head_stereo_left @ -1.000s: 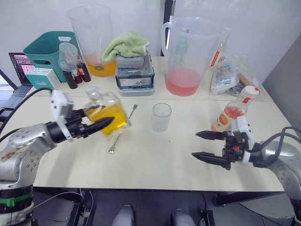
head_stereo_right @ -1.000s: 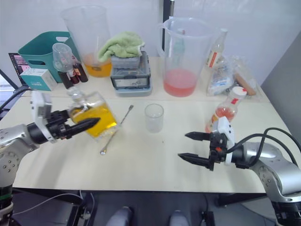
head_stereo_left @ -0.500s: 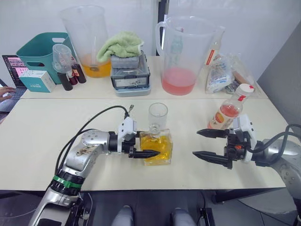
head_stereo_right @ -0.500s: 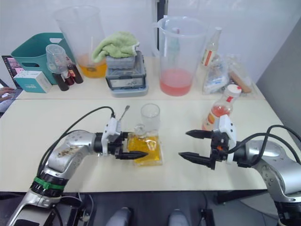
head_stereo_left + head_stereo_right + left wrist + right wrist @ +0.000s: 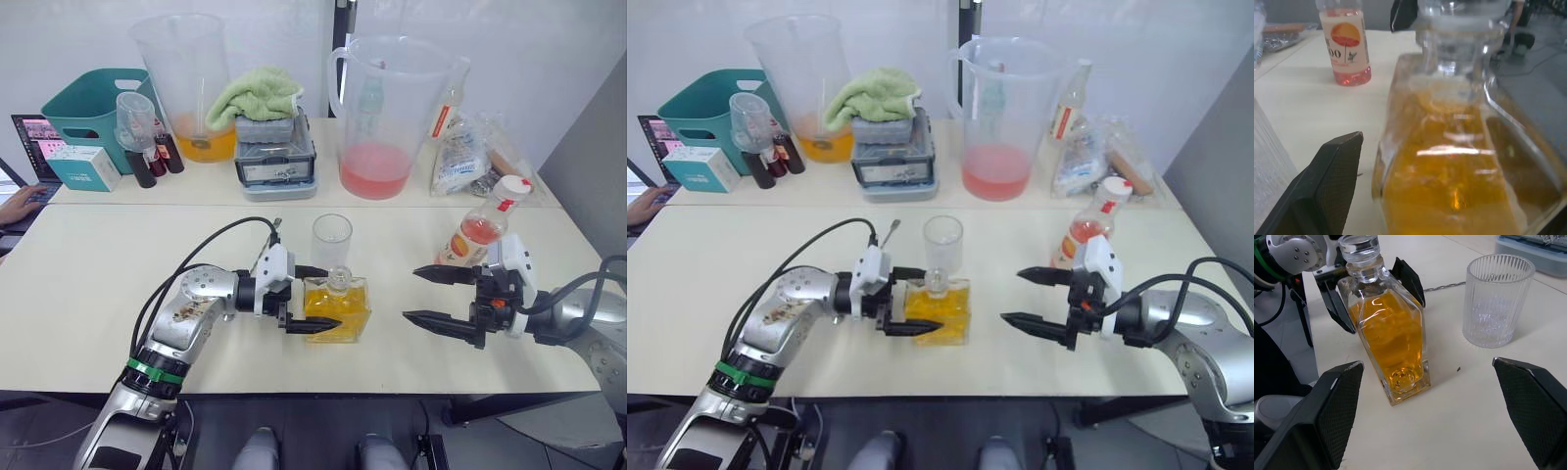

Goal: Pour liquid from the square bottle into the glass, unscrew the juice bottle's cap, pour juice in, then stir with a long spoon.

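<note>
While it stands upright on the pale cream surface (image 5: pixel 118 284), the square bottle (image 5: pixel 336 308), a short faceted clear-glass decanter about two-thirds full of amber-orange liquid and topped with an open, thick-rimmed glass mouth, sits between the spread black fingers of the left gripper (image 5: pixel 315 300); its jaws are apart on either side of the body and do not look clamped, which suggests the bottle has been set down for a regrip or release, not carried. With no stopper in the short neck, pouring appears possible. Just behind the bottle, towards the back of the surface, stands the glass (image 5: pixel 331 241), a small clear ribbed tumbler that looks empty, placed close enough to receive a short tilt. Behind the left gripper the thin silver long spoon (image 5: pixel 273 229) lies flat, partly hidden. To the robot's right the right gripper (image 5: pixel 443 299) hovers low over the surface, its jaws wide apart and holding nothing, apparently just waiting. Beyond it stands the juice bottle (image 5: pixel 482 230), a slim clear plastic bottle with a little pink-red juice and an orange-and-white label, its white cap (image 5: pixel 513 188) with a red mark screwed on. Along the back wait a large clear plastic pitcher of pink liquid (image 5: pixel 384 116), another with orange liquid (image 5: pixel 191 83), a green towel on a grey box (image 5: pixel 262 95) and a teal bin (image 5: pixel 86 108).
</note>
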### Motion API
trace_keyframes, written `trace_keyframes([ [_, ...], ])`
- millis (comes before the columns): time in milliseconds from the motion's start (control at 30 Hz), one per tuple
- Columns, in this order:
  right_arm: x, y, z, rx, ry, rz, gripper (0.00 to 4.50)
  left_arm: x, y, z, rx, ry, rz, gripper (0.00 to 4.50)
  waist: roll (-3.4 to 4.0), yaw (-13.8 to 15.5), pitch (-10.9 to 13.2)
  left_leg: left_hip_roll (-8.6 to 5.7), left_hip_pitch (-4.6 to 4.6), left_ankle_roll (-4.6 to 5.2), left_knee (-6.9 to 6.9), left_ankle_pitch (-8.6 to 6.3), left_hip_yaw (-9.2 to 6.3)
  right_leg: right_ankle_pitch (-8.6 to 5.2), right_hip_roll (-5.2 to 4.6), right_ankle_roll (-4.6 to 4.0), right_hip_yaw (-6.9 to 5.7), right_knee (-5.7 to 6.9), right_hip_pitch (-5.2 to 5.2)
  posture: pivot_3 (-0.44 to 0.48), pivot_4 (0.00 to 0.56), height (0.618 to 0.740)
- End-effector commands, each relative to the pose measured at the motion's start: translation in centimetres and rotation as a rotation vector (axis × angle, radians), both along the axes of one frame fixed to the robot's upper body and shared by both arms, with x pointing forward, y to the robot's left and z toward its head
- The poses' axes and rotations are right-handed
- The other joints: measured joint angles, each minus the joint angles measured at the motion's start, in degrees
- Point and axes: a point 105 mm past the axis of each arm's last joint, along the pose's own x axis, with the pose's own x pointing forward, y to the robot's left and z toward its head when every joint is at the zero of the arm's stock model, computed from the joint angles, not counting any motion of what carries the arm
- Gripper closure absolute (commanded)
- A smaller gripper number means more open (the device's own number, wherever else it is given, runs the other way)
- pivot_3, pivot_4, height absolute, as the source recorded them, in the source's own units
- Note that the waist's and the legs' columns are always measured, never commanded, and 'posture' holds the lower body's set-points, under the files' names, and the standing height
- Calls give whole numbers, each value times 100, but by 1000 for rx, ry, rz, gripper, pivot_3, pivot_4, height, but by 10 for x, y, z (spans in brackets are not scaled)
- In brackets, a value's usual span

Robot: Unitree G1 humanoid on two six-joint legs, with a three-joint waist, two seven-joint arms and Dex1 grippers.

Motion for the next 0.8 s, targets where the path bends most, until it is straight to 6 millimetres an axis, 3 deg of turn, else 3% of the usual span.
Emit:
trace_keyframes([
  [33,-3,2,10,10,-36,14,0,-6,-2,16,-26,-33,-23,16,0,0,0,0,0,0,0,0,0,0,0,0,0,0,0,0,150,740],
  [367,-3,4,15,13,-42,20,0,-7,-7,1,12,-21,-24,16,0,3,0,0,0,0,2,0,0,0,0,0,0,0,0,0,150,740],
  [400,-2,5,16,14,-43,21,0,-6,-8,1,11,-21,-24,574,0,3,0,0,0,0,2,0,0,0,0,0,0,0,0,0,150,740],
  [533,-3,7,17,15,-43,29,0,-6,-9,0,10,-27,-25,1674,0,1,0,0,0,1,4,0,0,0,0,0,0,0,1,0,150,740],
  [800,-10,39,27,7,-77,160,0,-8,-8,-4,25,-51,-31,1676,1,2,-1,0,0,2,19,-1,0,0,0,0,0,10,4,0,150,740],
])
